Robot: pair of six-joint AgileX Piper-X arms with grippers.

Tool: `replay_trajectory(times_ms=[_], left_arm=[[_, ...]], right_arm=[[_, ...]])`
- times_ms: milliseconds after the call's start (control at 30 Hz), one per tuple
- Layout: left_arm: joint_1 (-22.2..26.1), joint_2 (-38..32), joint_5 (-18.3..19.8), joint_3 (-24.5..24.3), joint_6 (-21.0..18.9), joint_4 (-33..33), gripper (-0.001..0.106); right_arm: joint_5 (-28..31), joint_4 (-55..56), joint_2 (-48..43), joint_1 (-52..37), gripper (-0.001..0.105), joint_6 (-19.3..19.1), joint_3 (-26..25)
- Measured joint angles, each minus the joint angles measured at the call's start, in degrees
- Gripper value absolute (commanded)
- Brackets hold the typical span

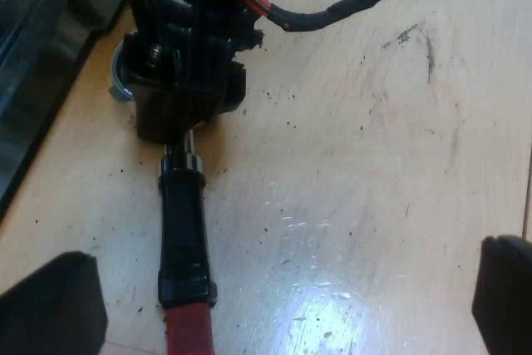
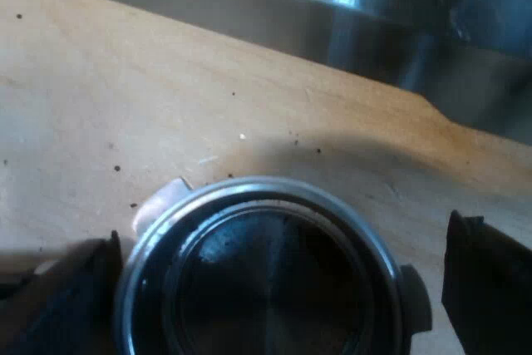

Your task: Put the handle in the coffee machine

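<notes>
left gripper (image 1: 287, 255): fingers stood wide, empty, holder's (image 1: 184, 230) red end between them | right gripper (image 2: 283, 234): fingers apart, flanked holder's basket, one just clear of it | holder lay flat on table (image 1: 374, 164), near machine (image 2: 399, 14)

The table (image 1: 374, 164) is of light wood with a slight shine. Small dark specks (image 1: 274, 93) are scattered over it. A grey scuff mark (image 1: 411, 36) lies well apart from a bright patch of glare (image 1: 332, 305).
</notes>
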Motion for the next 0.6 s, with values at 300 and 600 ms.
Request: replay_trajectory(times_ms=[300, 600], left_arm=[[0.0, 0.0, 0.0, 0.0, 0.0, 0.0, 0.092], [0.0, 0.0, 0.0, 0.0, 0.0, 0.0, 0.092]], right_arm=[[-1.9, 0.8, 0.0, 0.0, 0.035, 0.0, 0.0], [-4.5, 3.8, -1.1, -0.1, 0.000, 0.7, 0.0]])
